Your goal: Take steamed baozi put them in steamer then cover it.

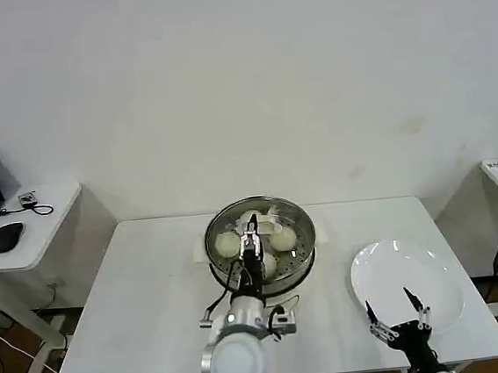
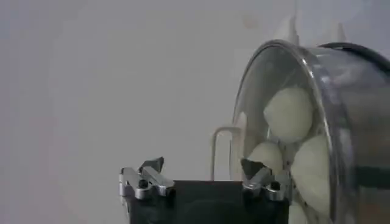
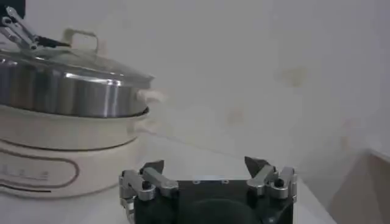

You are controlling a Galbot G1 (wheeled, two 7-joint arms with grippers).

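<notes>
The steamer [image 1: 301,254] stands near the middle of the white table [image 1: 137,303], a shiny steel pot on a pale base, and the cover [image 1: 234,219] sits on top of it, its metal rim resting on the pot's rim in the right wrist view. Through the clear glass the steamed baozi [image 1: 228,243] lie on the basket floor; three show in the head view, the rest hidden under the arm. The left wrist view looks across the glass at the cream-white buns [image 2: 289,114] pressed close together inside the pot. The left gripper [image 1: 252,236] hangs over the centre of the cover, right at the small white handle [image 2: 224,152], with its fingers spread apart; the handle stands between them in the left wrist view (whether a fingertip touches it cannot be told). The right gripper [image 1: 401,315] hovers low at the near edge of the white plate [image 1: 433,266], which lies bare on the table to the right of the steamer, well apart from it. Its fingers are also spread wide and hold nothing, and its wrist view looks along the tabletop toward the covered steamer [image 3: 67,97].
</notes>
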